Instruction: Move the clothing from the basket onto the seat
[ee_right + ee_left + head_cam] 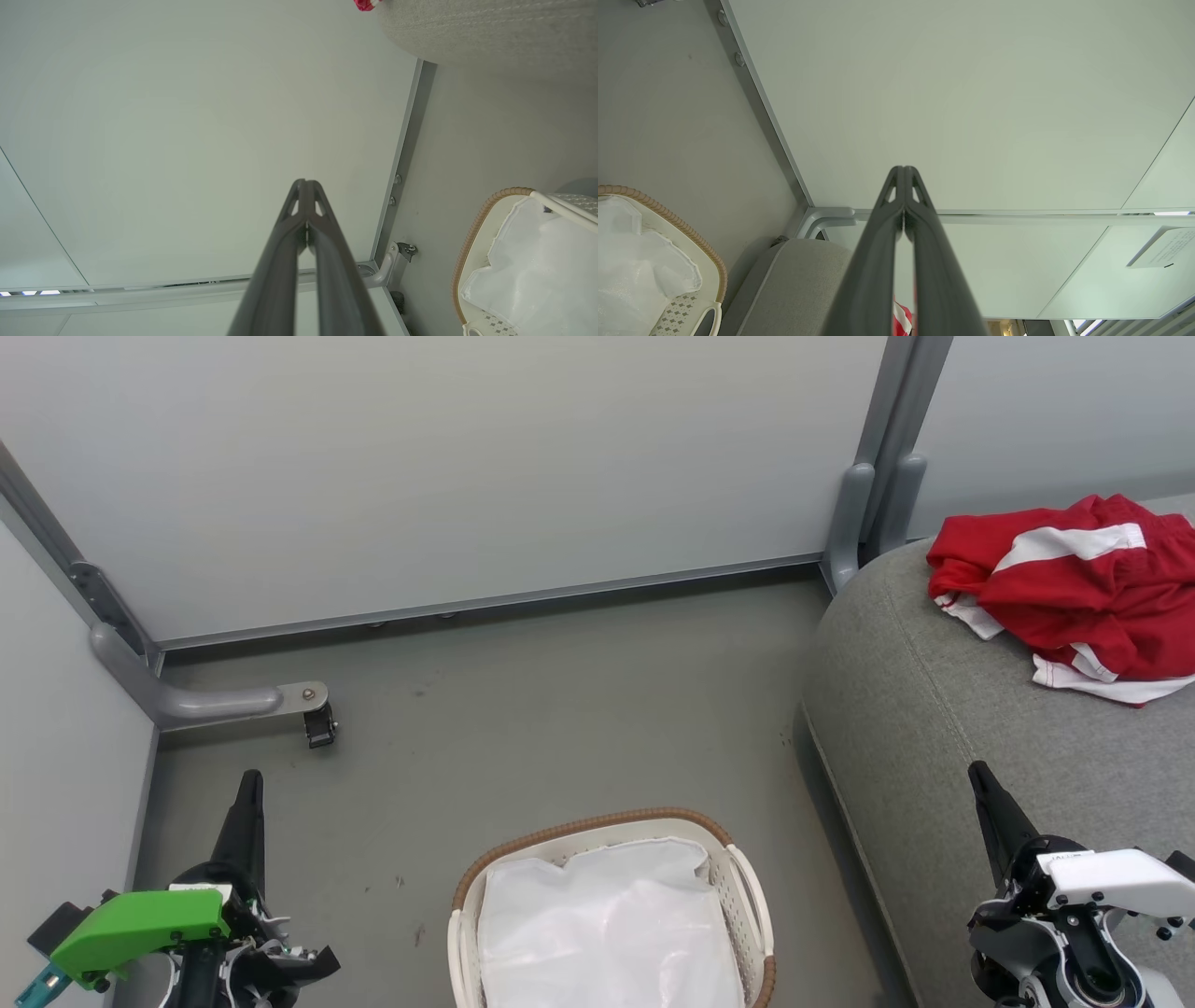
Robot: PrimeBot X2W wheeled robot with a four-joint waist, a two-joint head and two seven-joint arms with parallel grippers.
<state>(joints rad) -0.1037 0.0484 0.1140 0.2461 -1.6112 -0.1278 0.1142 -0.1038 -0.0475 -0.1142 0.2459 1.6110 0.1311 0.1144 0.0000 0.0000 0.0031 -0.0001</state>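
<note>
Red clothing [1083,593] with white stripes lies crumpled on the grey seat [934,709] at the right; a scrap of it shows as clothing [902,319] between my left fingers' bases and as clothing [366,4] at the top edge. The white basket [752,896] with a brown rim stands on the floor at bottom centre, holding a white lining [607,924]. My left gripper [250,777] is shut and empty, left of the basket. My right gripper [977,770] is shut and empty over the seat's front. Both wrist views show closed fingertips, left gripper [904,169], right gripper [305,182].
Pale partition walls [448,467] close off the back and left. A grey partition foot with a caster [319,728] juts onto the floor at the left. A grey post [864,513] stands behind the seat's corner. Bare grey floor [560,709] lies between basket and wall.
</note>
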